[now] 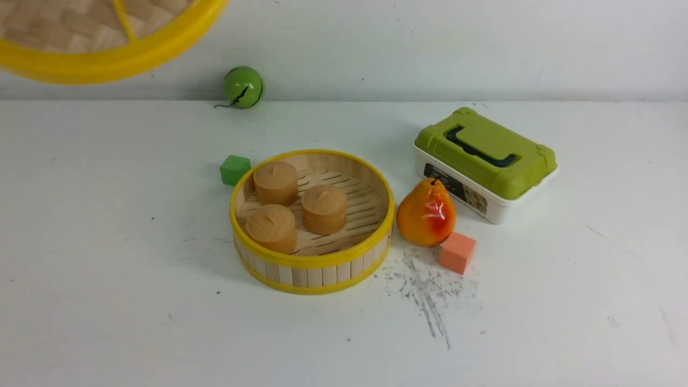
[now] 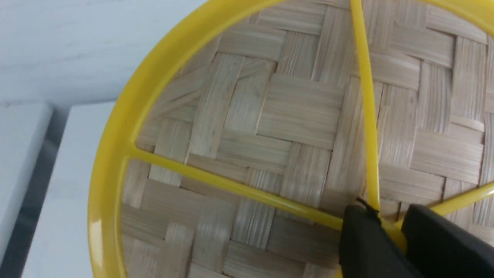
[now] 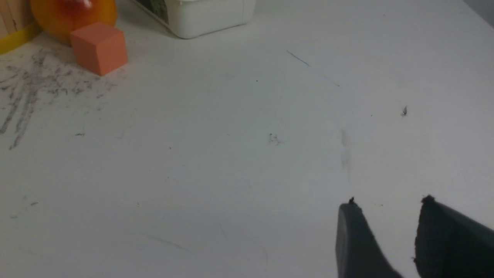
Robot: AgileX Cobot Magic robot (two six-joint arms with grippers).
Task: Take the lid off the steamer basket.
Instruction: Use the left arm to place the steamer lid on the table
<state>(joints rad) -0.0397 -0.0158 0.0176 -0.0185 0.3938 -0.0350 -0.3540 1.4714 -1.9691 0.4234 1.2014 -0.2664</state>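
The steamer basket (image 1: pixel 314 269) stands uncovered in the middle of the table, with three brown round cakes (image 1: pixel 324 208) on its slatted floor. The lid (image 1: pixel 110 54), woven bamboo with a yellow rim and spokes, hangs high at the top left of the front view, well clear of the basket. In the left wrist view my left gripper (image 2: pixel 391 224) is shut on the lid's (image 2: pixel 270 127) yellow centre knob, one black finger on each side. My right gripper (image 3: pixel 388 206) hovers open over bare table with nothing between its fingers. Neither arm shows in the front view.
A pear (image 1: pixel 426 214) and an orange cube (image 1: pixel 457 252) sit just right of the basket, with a white box with an olive-green lid (image 1: pixel 485 162) behind them. A green cube (image 1: pixel 235 170) lies at the basket's back left. A green ball (image 1: pixel 243 87) rests by the wall.
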